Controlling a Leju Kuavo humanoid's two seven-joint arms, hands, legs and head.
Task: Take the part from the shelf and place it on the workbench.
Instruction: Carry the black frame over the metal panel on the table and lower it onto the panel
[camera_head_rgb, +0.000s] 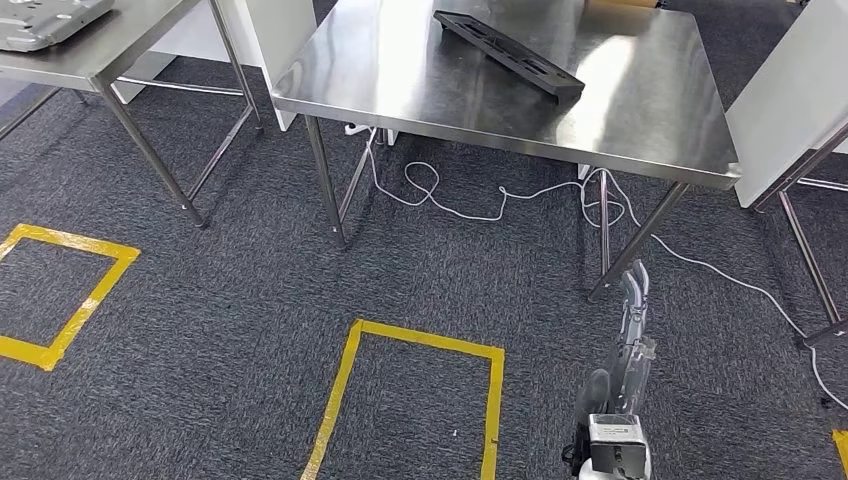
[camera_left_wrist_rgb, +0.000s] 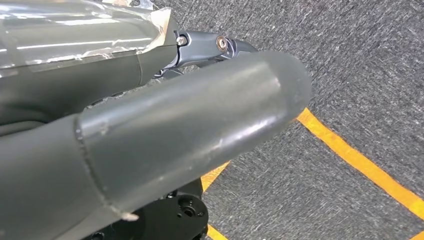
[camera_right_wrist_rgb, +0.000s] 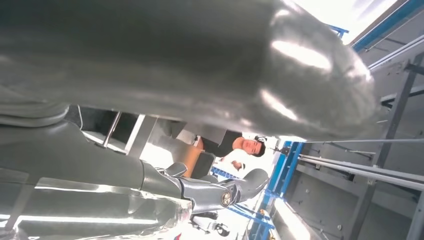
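A long black flat part (camera_head_rgb: 510, 52) lies at an angle on the steel workbench (camera_head_rgb: 640, 120) ahead of me. My right hand (camera_head_rgb: 631, 325) points up and forward in front of the bench's front right leg, well below and short of the part, with its fingers straight and nothing in them. In the right wrist view the right hand (camera_right_wrist_rgb: 190, 70) is bare, its dark fingers (camera_right_wrist_rgb: 225, 192) stretched out. In the left wrist view my left hand (camera_left_wrist_rgb: 190, 115) hangs over the carpet, thumb and a dark finger (camera_left_wrist_rgb: 215, 47) extended, holding nothing.
A second steel table (camera_head_rgb: 90, 60) at the far left carries a grey metal piece (camera_head_rgb: 45, 20). White cable (camera_head_rgb: 480, 205) trails on the carpet under the bench. Yellow tape squares (camera_head_rgb: 420, 345) mark the floor. A white panel (camera_head_rgb: 790, 110) stands at the right. A person (camera_right_wrist_rgb: 240, 147) is behind.
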